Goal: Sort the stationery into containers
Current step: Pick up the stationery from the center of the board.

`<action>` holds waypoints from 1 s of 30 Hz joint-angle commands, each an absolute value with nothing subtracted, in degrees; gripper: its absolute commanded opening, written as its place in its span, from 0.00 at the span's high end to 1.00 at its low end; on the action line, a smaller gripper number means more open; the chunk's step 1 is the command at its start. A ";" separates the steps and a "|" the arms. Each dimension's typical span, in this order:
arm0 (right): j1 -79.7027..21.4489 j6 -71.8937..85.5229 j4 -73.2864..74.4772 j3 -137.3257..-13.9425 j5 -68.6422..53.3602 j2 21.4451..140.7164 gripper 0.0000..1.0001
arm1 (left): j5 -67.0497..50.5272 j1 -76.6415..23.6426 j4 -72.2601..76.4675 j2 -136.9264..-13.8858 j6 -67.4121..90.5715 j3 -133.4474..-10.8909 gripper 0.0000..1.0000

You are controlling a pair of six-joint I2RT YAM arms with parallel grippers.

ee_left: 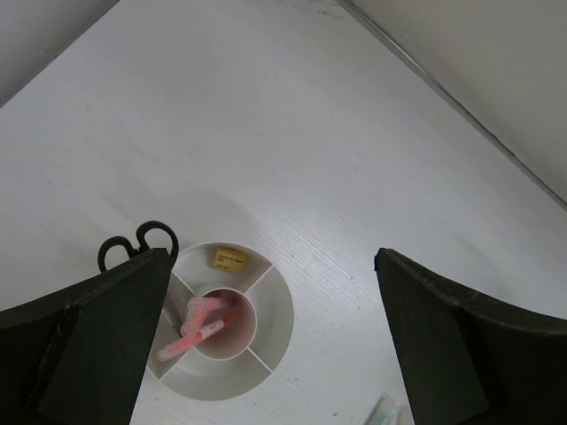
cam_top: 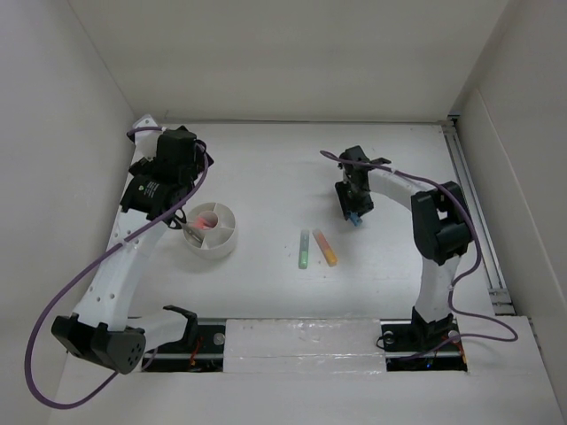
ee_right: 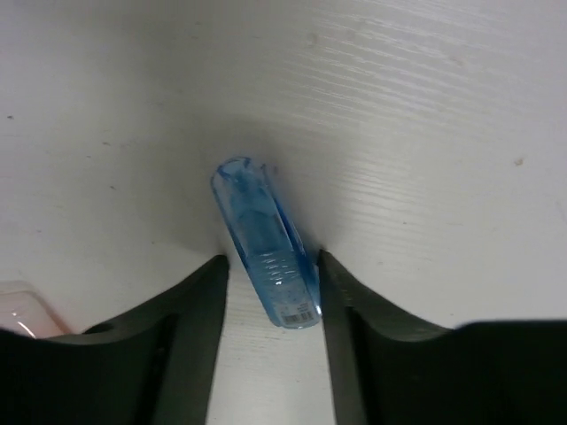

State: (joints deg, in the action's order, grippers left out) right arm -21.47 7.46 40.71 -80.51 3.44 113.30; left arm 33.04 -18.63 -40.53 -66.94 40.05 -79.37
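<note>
While the left gripper (ee_left: 272,257) hangs empty over the white tub (ee_left: 273,305), its jaws spread wide, the right gripper (ee_right: 273,257) straddles the blue marker (ee_right: 261,226), which lies flat on the table (cam_top: 266,177) well apart from that tub, jaws either side and not yet clamped. Next, I reckon, it needs a firm pinch, then a lift across; the table is matt white, boxed by plain white walls (cam_top: 266,53).

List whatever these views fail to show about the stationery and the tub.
- Scissors: left wrist view shows only the handle loops; a left finger covers the blades.
- Tub: the same finger hides the edge of its left compartment.
- Blue marker: right wrist view leaves unclear whether the right fingers pinch it.
- Eraser: too small to find in the top view.
</note>
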 commanded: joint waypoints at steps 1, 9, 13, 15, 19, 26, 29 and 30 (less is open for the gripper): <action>-23.47 6.77 40.34 -81.39 4.30 115.05 0.53 | 34.10 -18.63 -40.34 -65.13 38.76 -79.80 0.01; -23.99 5.71 42.28 -84.28 1.24 117.86 0.74 | 33.57 -18.63 -40.34 -63.90 38.23 -78.75 0.01; -23.99 5.01 44.38 -88.15 -0.26 119.97 1.00 | 33.57 -18.63 -40.34 -62.59 37.71 -77.53 0.01; -23.99 5.01 44.91 -89.02 -1.57 119.98 1.00 | 33.05 -18.63 -39.81 -62.06 37.71 -77.52 0.01; -23.99 5.80 45.70 -94.54 -2.11 116.11 1.00 | 30.86 -18.63 -39.20 -62.05 37.09 -76.99 0.01; -26.44 8.44 46.94 -107.56 -7.01 110.13 1.00 | 28.31 -18.63 -38.58 -61.44 37.09 -76.38 0.01; -29.51 10.28 38.99 -107.58 -14.90 106.36 1.00 | 26.12 -18.63 -36.57 -60.91 37.09 -75.76 0.01; -30.31 11.07 36.85 -106.80 -16.42 105.56 1.00 | 25.49 -18.63 -36.56 -60.91 37.09 -75.24 0.01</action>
